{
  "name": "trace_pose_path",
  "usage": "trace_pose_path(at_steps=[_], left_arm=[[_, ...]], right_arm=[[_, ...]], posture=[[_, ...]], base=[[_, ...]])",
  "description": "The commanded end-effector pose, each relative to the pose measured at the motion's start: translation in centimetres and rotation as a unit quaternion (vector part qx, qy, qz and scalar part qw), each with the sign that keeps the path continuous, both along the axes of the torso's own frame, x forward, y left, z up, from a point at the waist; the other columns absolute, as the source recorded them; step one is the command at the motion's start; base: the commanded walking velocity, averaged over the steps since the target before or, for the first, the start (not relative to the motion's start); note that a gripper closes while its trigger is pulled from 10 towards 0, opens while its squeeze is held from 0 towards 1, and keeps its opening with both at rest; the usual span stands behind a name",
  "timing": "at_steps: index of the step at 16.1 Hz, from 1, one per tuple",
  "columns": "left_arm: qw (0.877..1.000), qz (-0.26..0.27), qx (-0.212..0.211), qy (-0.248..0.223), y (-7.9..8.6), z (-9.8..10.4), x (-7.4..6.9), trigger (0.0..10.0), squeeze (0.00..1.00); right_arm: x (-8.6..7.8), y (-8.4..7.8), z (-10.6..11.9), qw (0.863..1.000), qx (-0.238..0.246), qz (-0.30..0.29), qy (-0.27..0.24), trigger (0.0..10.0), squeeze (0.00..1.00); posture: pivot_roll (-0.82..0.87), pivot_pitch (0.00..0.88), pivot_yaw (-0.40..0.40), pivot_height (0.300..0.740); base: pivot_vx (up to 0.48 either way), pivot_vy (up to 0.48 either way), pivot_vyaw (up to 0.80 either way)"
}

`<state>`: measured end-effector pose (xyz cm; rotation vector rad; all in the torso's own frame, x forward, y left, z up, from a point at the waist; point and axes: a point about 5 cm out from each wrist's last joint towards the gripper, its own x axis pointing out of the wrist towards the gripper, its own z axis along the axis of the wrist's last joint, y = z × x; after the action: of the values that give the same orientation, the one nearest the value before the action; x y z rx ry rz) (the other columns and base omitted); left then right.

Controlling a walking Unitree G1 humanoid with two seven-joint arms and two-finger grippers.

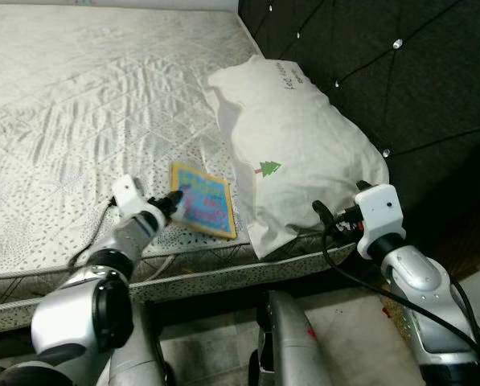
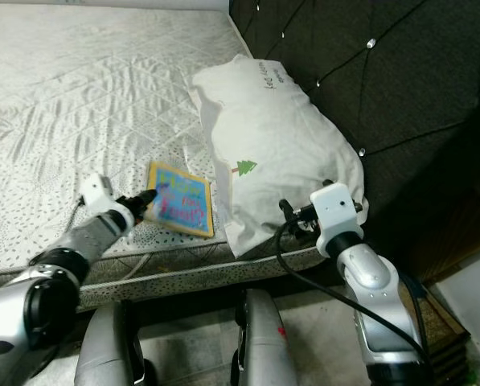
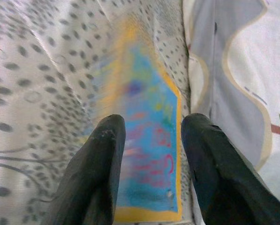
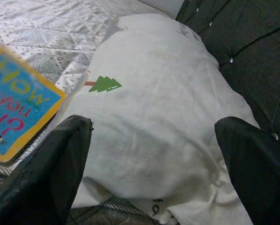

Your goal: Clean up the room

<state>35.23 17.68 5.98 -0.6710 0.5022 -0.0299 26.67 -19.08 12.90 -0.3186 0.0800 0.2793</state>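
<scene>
A bare mattress (image 1: 79, 104) with a quilted, speckled grey-white cover lay before the robot, ending on the robot's right against a dark tufted headboard (image 1: 400, 72) studded with shiny buttons. A white pillow (image 1: 296, 145), printed with a small green tree and some handwriting-style lettering, lay along the headboard edge of the mattress, its lower end overhanging the near edge. Just beside the pillow, close to the near edge of the mattress, was a blue book (image 1: 203, 201), its left side raised off the mattress, with a yellow border and coloured lettering.

The left gripper (image 1: 175, 201) reached over the near edge to the book. In the left wrist view its two black fingers (image 3: 100, 173) stood spread, one at each side of the book (image 3: 149, 159), tips at its cover; whether they touched it could not be told.

The right gripper (image 1: 320, 212) sat at the near end of the pillow. In the right wrist view its fingers (image 4: 46, 173) were spread wide with the pillow (image 4: 154, 108) between them, not pinching it. A black cable (image 1: 344, 269) looped below the right wrist. Pale floor (image 1: 344, 330) showed below the mattress edge.
</scene>
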Motion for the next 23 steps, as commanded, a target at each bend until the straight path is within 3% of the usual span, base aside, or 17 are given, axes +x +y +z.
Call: trace_pose_path(at_steps=[1, 6, 9, 12, 13, 14, 17, 19, 20, 21, 23], left_arm=[[1.000, -0.012, 0.007, 0.000, -0.4, 0.5, 0.3, 10.0, 1.00], [0.999, -0.008, 0.033, 0.006, 0.5, 0.3, 0.2, 10.0, 1.00], [0.997, 0.007, 0.070, -0.019, 1.5, 1.0, 0.5, 10.0, 1.00], [0.991, 0.045, 0.111, -0.054, 3.6, 1.3, -0.1, 10.0, 1.00], [0.987, 0.069, 0.128, -0.076, 4.5, 1.6, -0.4, 10.0, 1.00], [0.973, 0.113, 0.157, -0.125, 6.1, 2.6, -2.0, 10.0, 1.00], [0.943, 0.137, 0.243, -0.184, 7.4, 4.2, -5.1, 10.0, 1.00], [0.939, 0.145, 0.248, -0.190, 7.4, 4.5, -6.0, 10.0, 1.00], [0.931, 0.133, 0.272, -0.205, 7.1, 5.0, -6.9, 10.0, 1.00], [0.916, 0.077, 0.322, -0.227, 6.1, 5.9, -7.6, 10.0, 1.00], [0.896, 0.057, 0.361, -0.253, 5.9, 7.4, -7.9, 10.0, 1.00]], right_arm=[[0.4, 0.2, -0.1, 1.000, -0.001, -0.002, -0.002, 10.0, 0.00], [1.1, 1.2, -0.4, 1.000, 0.009, 0.004, -0.009, 10.0, 0.00], [1.6, 1.9, -0.7, 1.000, 0.020, 0.006, -0.014, 10.0, 0.00], [2.2, 2.7, -0.9, 0.999, 0.036, 0.007, -0.018, 10.0, 0.00], [2.4, 3.0, -1.0, 0.999, 0.041, 0.007, -0.020, 10.0, 0.00], [2.9, 3.5, -1.2, 0.998, 0.058, 0.007, -0.020, 10.0, 0.00], [3.8, 4.8, -1.5, 0.993, 0.118, 0.002, -0.004, 10.0, 0.00], [4.2, 5.4, -1.4, 0.992, 0.127, 0.009, -0.005, 10.0, 0.00], [4.8, 6.0, -1.1, 0.991, 0.132, 0.016, -0.010, 10.0, 0.00], [5.7, 6.5, -0.6, 0.990, 0.136, 0.024, -0.016, 10.0, 0.00], [6.2, 6.8, -0.3, 0.990, 0.137, 0.032, -0.025, 10.0, 0.00]], posture=[[-0.21, 0.000, -0.078, 0.582], [-0.18, 0.000, -0.061, 0.582], [-0.15, 0.000, -0.043, 0.582], [-0.11, 0.000, -0.026, 0.582], [-0.08, 0.000, -0.022, 0.582], [-0.05, 0.000, -0.018, 0.582], [0.00, 0.000, -0.015, 0.582], [0.02, 0.000, -0.018, 0.582], [0.03, 0.000, -0.024, 0.582], [0.05, 0.000, -0.033, 0.582], [0.08, 0.000, -0.048, 0.582]], base=[[0.000, 0.000, 0.00], [0.000, 0.000, 0.00], [0.000, 0.000, 0.00], [0.000, 0.000, 0.00], [0.000, 0.000, 0.00], [0.000, 0.000, 0.00], [0.000, 0.000, 0.00], [0.000, 0.000, 0.00], [0.000, 0.000, 0.00], [0.000, 0.000, 0.00], [0.000, 0.000, 0.00]])
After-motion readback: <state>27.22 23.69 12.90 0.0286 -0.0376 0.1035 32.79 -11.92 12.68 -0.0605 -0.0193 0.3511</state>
